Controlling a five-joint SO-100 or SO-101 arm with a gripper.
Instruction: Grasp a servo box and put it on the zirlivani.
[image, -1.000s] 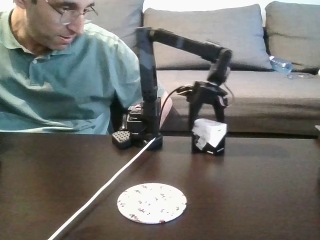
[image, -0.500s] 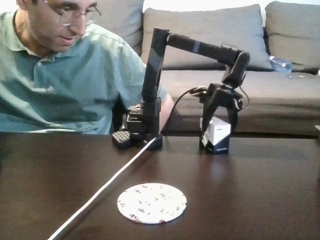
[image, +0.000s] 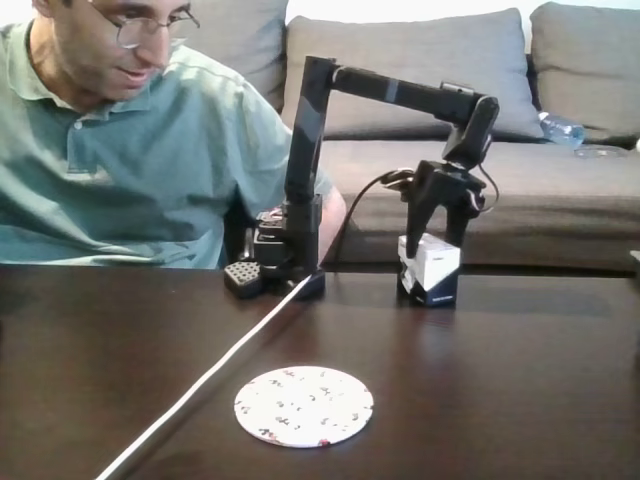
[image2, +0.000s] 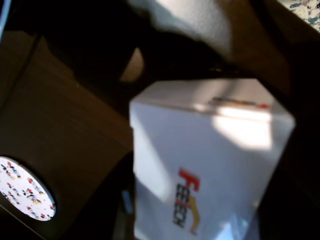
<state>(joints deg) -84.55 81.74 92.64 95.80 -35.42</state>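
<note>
White, black-banded servo box (image: 430, 270); red-speckled white zirlivani (image: 304, 406).

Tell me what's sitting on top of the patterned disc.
Nothing: the zirlivani lies bare on the table. The servo box stands apart, farther back, between the gripper fingers.

Taking the zirlivani (image: 303, 405) as the mark: bare dark worktop (image: 520, 380) lies open all around it, and the stretch between it and the servo box (image: 430, 268) behind and to its right is unobstructed. A white cable (image: 215, 370) crosses diagonally just to its left. Further back-left stands the arm's base (image: 285, 262), with a person (image: 120, 160) behind.
</note>
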